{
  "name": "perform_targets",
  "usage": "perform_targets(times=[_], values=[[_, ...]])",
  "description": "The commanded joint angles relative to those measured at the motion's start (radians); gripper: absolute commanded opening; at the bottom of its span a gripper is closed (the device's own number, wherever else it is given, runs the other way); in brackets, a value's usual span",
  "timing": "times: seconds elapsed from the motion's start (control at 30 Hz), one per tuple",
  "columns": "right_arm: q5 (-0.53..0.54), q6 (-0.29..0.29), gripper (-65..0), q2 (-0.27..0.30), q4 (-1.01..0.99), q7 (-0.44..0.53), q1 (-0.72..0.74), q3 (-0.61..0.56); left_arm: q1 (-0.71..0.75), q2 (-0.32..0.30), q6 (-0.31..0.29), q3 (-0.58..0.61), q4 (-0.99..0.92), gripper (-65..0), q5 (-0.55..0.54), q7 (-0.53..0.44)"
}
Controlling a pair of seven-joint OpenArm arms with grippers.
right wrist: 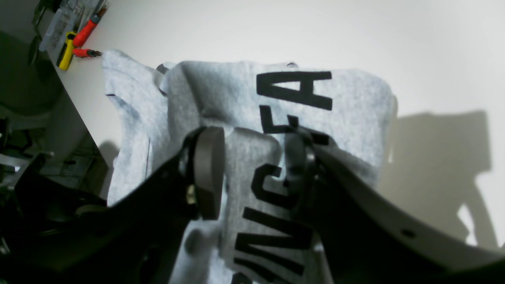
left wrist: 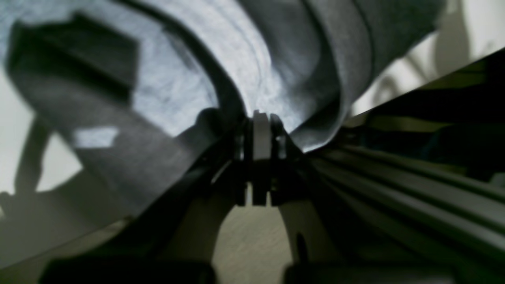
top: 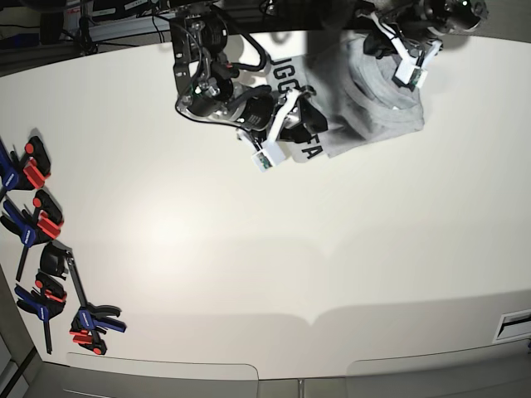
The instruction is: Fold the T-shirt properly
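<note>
The T-shirt (top: 375, 114) lies bunched at the far edge of the white table (top: 249, 249), light grey with black block lettering (right wrist: 294, 88) facing up. Part of it is lifted into folds. In the left wrist view my left gripper (left wrist: 261, 118) is shut on a pinch of the grey fabric (left wrist: 252, 51), which hangs and curves away from the fingertips. My right gripper (right wrist: 254, 157) hovers just above the lettered part, open, with nothing between its fingers (right wrist: 208, 169). In the base view it (top: 300, 123) is at the shirt's left side, and the left gripper (top: 405, 65) at the upper right.
Several blue, red and black clamps (top: 37, 240) lie along the table's left edge. Red and yellow hand tools (right wrist: 77, 41) sit at the table corner beyond the shirt. The table edge (right wrist: 83, 118) drops off close beside the shirt.
</note>
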Motion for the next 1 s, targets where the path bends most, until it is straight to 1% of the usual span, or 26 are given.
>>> perform_targets(times=[0.0,0.13,0.23,0.3,0.33,0.47,0.53,0.7,0.83,0.87,0.93,0.97], values=[[0.024,0.005,-41.4,-0.005,0.015,0.023,0.011,-0.002,0.006,-0.004,0.002,-0.002,0.019,-65.0,-0.004,-0.002],[0.021,0.005,-41.4,-0.005,0.015,0.023,0.012,-0.002,0.006,-0.004,0.036,-0.002,0.023,-65.0,0.002,0.002],[0.021,0.005,-41.4,-0.006,0.015,0.024,0.012,-0.002,0.006,-0.003,0.038,-0.015,0.042,-65.0,0.002,0.002],[0.017,0.005,-41.4,-0.005,0.015,0.023,0.011,-0.002,0.006,-0.003,0.038,-0.046,0.063,-65.0,0.002,0.004],[0.007,-0.001,-41.4,-0.005,0.015,0.024,0.011,-0.002,0.006,-0.003,0.038,-0.066,0.076,-65.0,0.002,0.004],[-0.067,-0.072,-41.4,-0.006,0.015,0.047,0.012,-0.002,0.006,-0.003,0.039,-0.151,0.100,-65.0,0.001,-0.008],[-0.087,-0.087,-41.4,-0.005,0.015,0.061,0.012,-0.002,0.006,-0.003,0.039,-0.182,0.099,-65.0,0.001,-0.011],[-0.073,-0.088,-41.4,-0.006,0.015,0.063,0.027,-0.002,0.006,-0.003,0.039,-0.197,0.099,-65.0,-0.003,-0.011],[-0.021,-0.087,-41.4,-0.006,0.018,0.060,0.056,-0.002,0.006,-0.003,0.039,-0.197,0.099,-65.0,-0.002,-0.010],[-0.005,-0.086,-41.4,-0.006,0.018,0.059,0.066,-0.002,0.006,-0.003,0.039,-0.197,0.099,-62.2,-0.001,-0.010],[0.018,-0.084,-41.4,-0.006,0.018,0.055,0.088,-0.002,0.006,-0.003,0.039,-0.197,0.099,-51.5,0.002,-0.011],[0.030,-0.080,-41.4,-0.006,0.018,0.051,0.100,-0.002,0.006,-0.003,0.039,-0.197,0.099,-48.1,0.002,-0.011]])
